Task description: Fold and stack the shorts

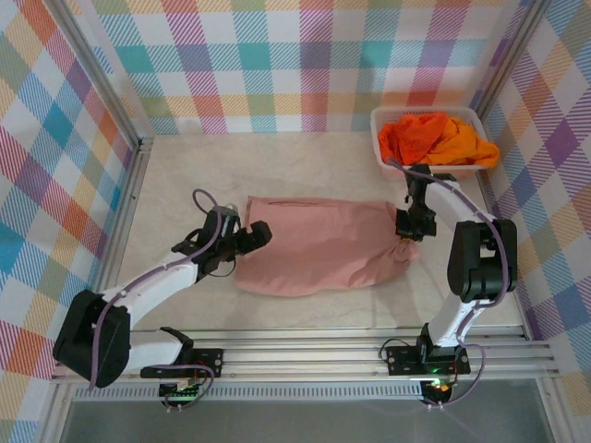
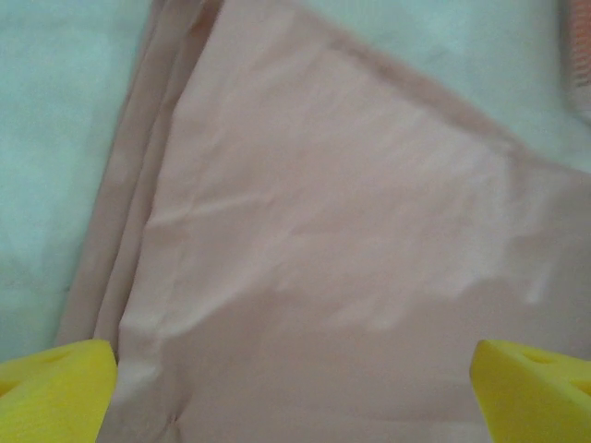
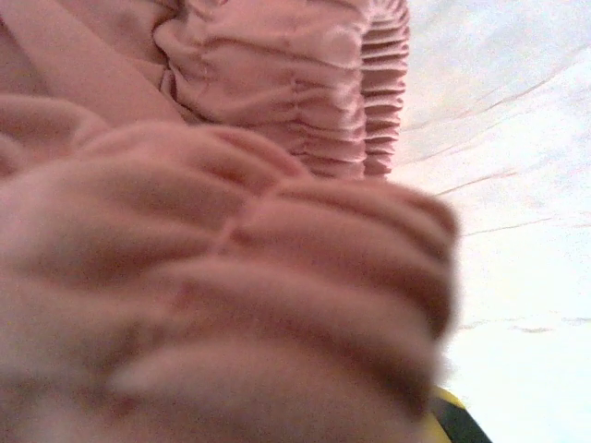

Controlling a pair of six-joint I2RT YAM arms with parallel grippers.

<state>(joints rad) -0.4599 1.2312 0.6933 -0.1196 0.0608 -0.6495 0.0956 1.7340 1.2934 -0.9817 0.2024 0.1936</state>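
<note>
Right gripper [image 1: 406, 236] clamped on pink shorts [image 1: 314, 245] waistband; left gripper [image 1: 262, 234] spread apart over hem end. Risk: one-sided pull could bunch cloth, skewing fold.

No text, label, brand, number or sign can be read in any of the views.
</note>
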